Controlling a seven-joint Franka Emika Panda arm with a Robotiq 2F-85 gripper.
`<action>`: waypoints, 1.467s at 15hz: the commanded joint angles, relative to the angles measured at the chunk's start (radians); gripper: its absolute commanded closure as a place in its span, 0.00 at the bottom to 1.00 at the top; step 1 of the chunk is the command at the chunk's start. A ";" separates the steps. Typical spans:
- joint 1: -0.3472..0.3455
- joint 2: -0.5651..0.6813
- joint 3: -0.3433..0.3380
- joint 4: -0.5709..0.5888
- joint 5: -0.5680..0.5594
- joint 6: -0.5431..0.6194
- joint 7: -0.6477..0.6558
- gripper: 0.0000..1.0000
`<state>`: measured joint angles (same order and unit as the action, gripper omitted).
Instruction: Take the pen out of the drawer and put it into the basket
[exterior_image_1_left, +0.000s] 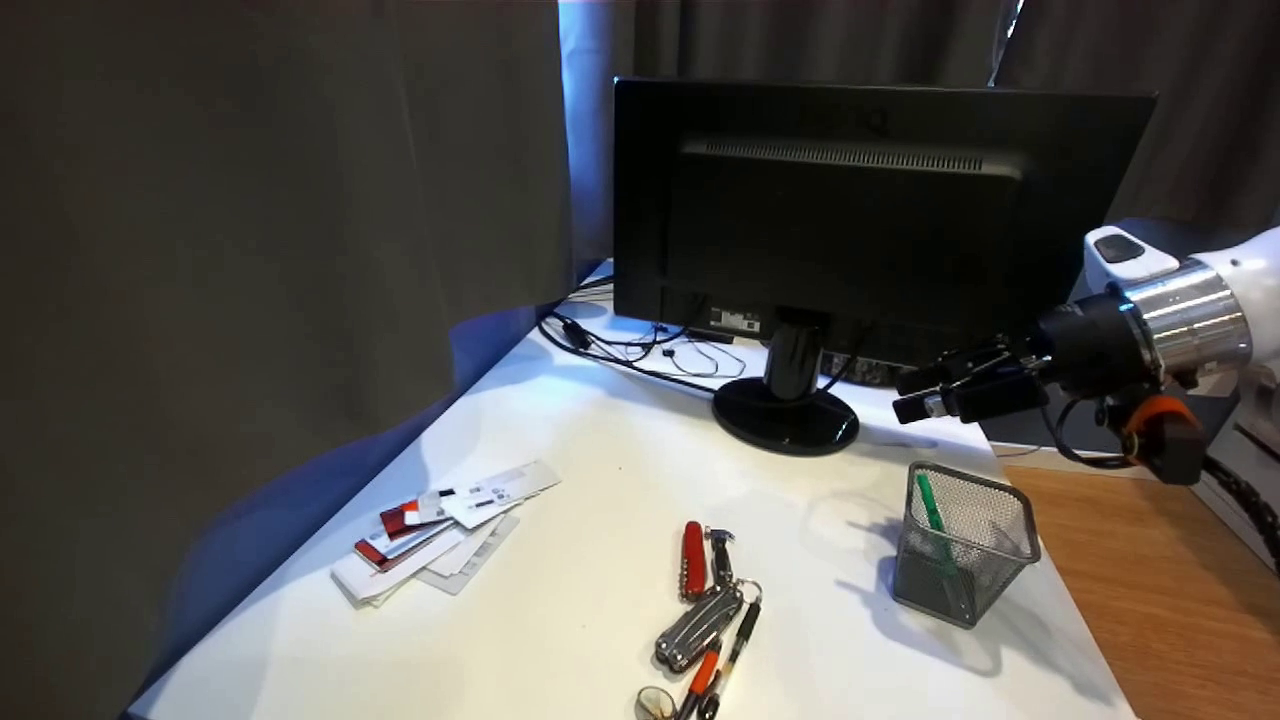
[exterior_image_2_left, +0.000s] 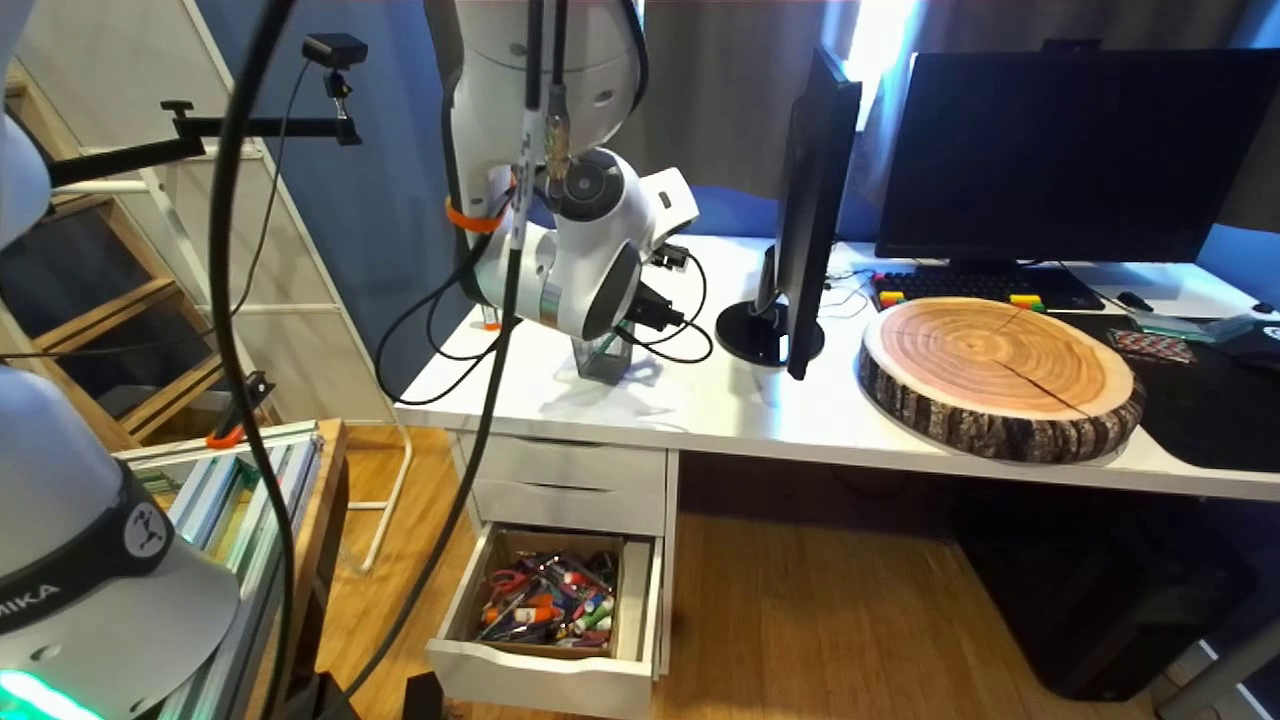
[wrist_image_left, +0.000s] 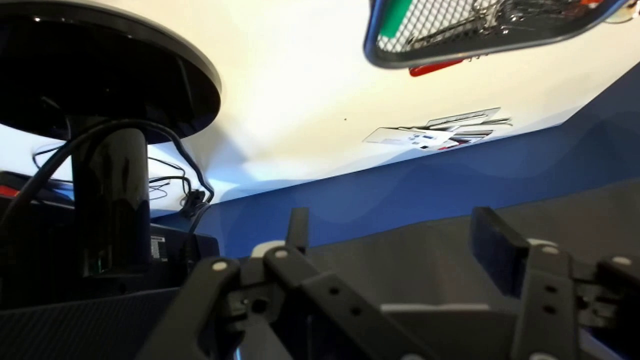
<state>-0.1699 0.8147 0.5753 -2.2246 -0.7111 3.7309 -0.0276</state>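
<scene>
The green pen (exterior_image_1_left: 930, 503) stands tilted inside the grey mesh basket (exterior_image_1_left: 1000, 560), its top leaning on the back corner of the rim. The pen (exterior_image_2_left: 606, 344) and basket (exterior_image_2_left: 606, 368) also show in an exterior view, partly behind the arm. In the wrist view the pen's green end (wrist_image_left: 395, 19) and the basket's rim (wrist_image_left: 400, 64) are at the top edge. My gripper (exterior_image_1_left: 928, 393) is above and behind the basket, apart from it, pointing slantwise down toward the monitor side. Its fingers (wrist_image_left: 392, 225) are wide apart with nothing between them. The drawer (exterior_image_2_left: 545, 672) is pulled open and full of pens and tools.
A black monitor (exterior_image_1_left: 860, 200) on a round stand (exterior_image_1_left: 785, 420) is close to my gripper. A red knife (exterior_image_1_left: 693, 560), a silver-and-black multitool (exterior_image_1_left: 700, 628) and other tools lie left of the basket. Papers (exterior_image_1_left: 440, 540) lie farther left. A wood slab (exterior_image_2_left: 1000, 360) sits beyond the monitor.
</scene>
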 joint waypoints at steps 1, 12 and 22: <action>0.030 -0.128 -0.037 -0.058 0.001 -0.022 0.074 0.00; -0.130 -0.344 0.170 -0.183 0.016 -0.367 0.240 0.00; -0.371 -0.405 0.451 -0.228 0.043 -0.592 0.337 0.00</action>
<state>-0.4707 0.4583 0.9488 -2.4175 -0.6985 3.1869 0.2778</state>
